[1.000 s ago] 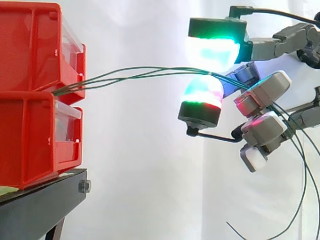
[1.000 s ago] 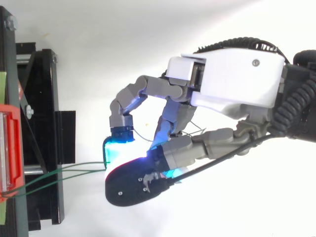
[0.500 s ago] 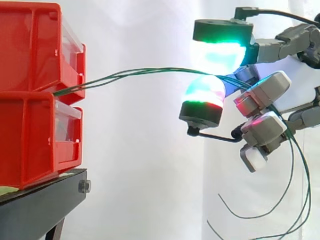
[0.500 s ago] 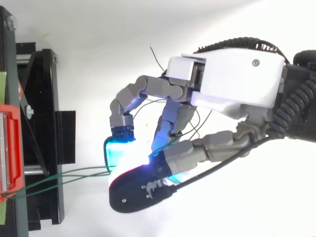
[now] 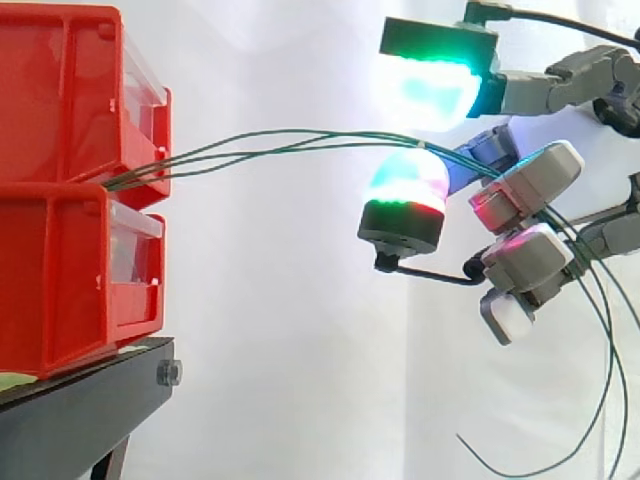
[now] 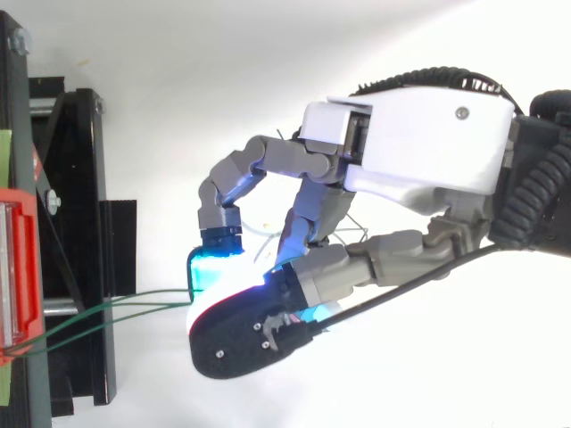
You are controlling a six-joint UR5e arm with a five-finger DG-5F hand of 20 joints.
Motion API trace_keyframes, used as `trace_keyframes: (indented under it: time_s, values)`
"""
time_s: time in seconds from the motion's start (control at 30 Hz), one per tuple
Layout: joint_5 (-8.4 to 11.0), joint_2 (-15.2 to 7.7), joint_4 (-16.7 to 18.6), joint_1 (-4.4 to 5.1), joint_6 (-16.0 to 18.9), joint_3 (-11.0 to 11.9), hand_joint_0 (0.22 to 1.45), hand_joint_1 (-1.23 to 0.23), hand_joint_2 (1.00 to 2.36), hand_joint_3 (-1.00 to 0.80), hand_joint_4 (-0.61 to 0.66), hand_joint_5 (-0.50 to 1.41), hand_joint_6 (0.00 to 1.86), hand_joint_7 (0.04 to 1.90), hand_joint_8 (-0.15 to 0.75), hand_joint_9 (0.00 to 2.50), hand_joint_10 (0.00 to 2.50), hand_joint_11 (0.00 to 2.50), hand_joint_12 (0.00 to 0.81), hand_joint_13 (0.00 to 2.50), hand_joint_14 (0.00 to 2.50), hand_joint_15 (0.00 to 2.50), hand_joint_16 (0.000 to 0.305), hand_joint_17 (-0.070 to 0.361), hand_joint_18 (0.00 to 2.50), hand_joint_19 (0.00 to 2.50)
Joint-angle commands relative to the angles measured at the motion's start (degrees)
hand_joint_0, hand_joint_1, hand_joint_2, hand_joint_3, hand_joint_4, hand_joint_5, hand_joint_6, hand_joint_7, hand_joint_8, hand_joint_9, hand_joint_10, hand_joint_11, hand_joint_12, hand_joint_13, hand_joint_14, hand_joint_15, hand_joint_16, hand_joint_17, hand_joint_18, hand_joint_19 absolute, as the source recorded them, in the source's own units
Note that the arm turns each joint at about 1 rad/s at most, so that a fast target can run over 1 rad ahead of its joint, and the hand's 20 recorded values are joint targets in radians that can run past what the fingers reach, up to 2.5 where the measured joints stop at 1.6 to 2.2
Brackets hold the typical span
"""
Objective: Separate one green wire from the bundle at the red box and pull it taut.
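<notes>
Fingers (image 5: 430, 85) aren't pinching anything right now. Two glowing pads sit apart at 12 and 6 of a gap, and the green wires (image 5: 300, 140) run through it as a bundle. They leave the red boxes (image 5: 60, 200) at 9 o'clock, arc loosely, then dangle past the hand (image 6: 419, 143) toward 5. I'd say nothing's separated or taut yet, so picking one strand and pulling is all left.

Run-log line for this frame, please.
robot hand: at green wires | wires: run together, bowed from red box | none separated, none taut
</notes>
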Motion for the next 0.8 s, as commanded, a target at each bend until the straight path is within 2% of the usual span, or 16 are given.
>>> trace_keyframes:
  time_s: [0.0, 0.13, 0.23, 0.3, 0.47, 0.57, 0.7, 0.77]
  values:
    - [0.0, -0.01, 0.0, -0.01, 0.01, 0.0, 0.48, -0.53, 1.0, -0.5, 0.13, -0.14, 0.89, 1.01, 0.294, 1.46, 0.02, 1.33, 0.388, 1.24, 0.03, 0.87, 0.057, 0.129, 0.84, 0.66]
    - [0.0, 0.08, 0.0, -0.01, -0.08, 0.0, 0.48, -0.53, 1.0, -0.5, 0.14, -0.14, 0.89, 0.99, 0.291, 1.46, 0.02, 1.33, 0.388, 1.24, 0.03, 0.87, 0.057, 0.129, 0.84, 0.66]
    - [0.0, -0.01, 0.09, -0.01, 0.01, 0.0, 0.53, -0.56, 1.0, -0.5, 0.12, -0.14, 0.89, 1.0, 0.268, 1.44, 0.02, 1.36, 0.366, 1.22, 0.03, 0.88, 0.053, 0.12, 0.81, 0.69]
    - [0.0, -0.01, 0.09, 0.08, -0.08, 0.0, 0.6, -0.66, 1.01, -0.4, 0.1, -0.14, 0.88, 1.05, 0.253, 1.44, 0.02, 1.35, 0.353, 1.21, 0.03, 0.89, 0.051, 0.114, 0.78, 0.7]
    - [0.0, -0.01, 0.09, 0.08, -0.08, 0.0, 0.63, -0.74, 1.01, -0.27, 0.07, -0.14, 0.89, 1.09, 0.254, 1.42, 0.02, 1.37, 0.352, 1.21, 0.03, 0.89, 0.051, 0.114, 0.78, 0.7]
    - [0.0, -0.01, 0.18, -0.01, -0.08, 0.0, 0.64, -0.77, 1.02, -0.24, 0.05, -0.15, 0.9, 1.1, 0.261, 1.41, 0.02, 1.37, 0.356, 1.21, 0.03, 0.89, 0.051, 0.115, 0.79, 0.7]
    - [0.0, -0.01, 0.09, -0.01, -0.08, 0.0, 0.66, -0.81, 1.01, -0.29, 0.05, -0.15, 0.91, 1.02, 0.254, 1.39, 0.02, 1.37, 0.354, 1.18, 0.03, 0.89, 0.051, 0.114, 0.78, 0.69]
    - [0.0, 0.08, 0.0, 0.08, -0.08, 0.0, 0.63, -0.82, 1.0, -0.48, 0.1, -0.15, 0.9, 1.0, 0.246, 1.39, 0.02, 1.37, 0.35, 1.18, 0.03, 0.88, 0.05, 0.112, 0.77, 0.69]
